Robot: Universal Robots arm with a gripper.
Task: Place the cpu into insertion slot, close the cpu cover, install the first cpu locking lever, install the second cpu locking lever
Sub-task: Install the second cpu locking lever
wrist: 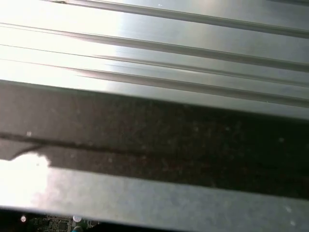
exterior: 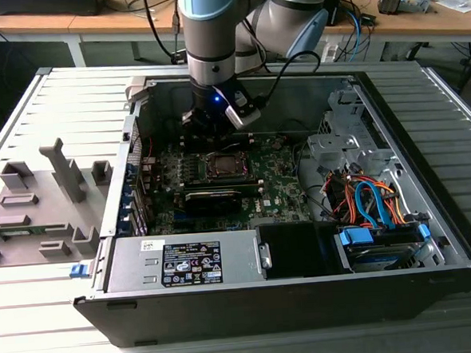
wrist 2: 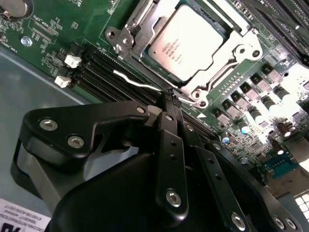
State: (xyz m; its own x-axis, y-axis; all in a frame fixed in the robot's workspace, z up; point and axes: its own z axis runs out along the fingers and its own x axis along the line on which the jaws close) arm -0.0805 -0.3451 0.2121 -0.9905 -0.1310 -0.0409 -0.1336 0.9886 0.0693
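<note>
In the second wrist view the cpu lies flat in the insertion slot on the green board, its silvery top showing through the window of the cpu cover, which lies down over it. A thin silver locking lever runs along the socket's edge. My gripper is shut, its black fingertips against that lever's end; whether the wire is pinched I cannot tell. In the exterior view the gripper hangs inside the open computer case just behind the insertion slot.
Long black card slots run beside the socket. A grey power supply lines the case front, and coloured cables and a drive bay fill the exterior view's right. Grey fixtures stand on the ribbed table.
</note>
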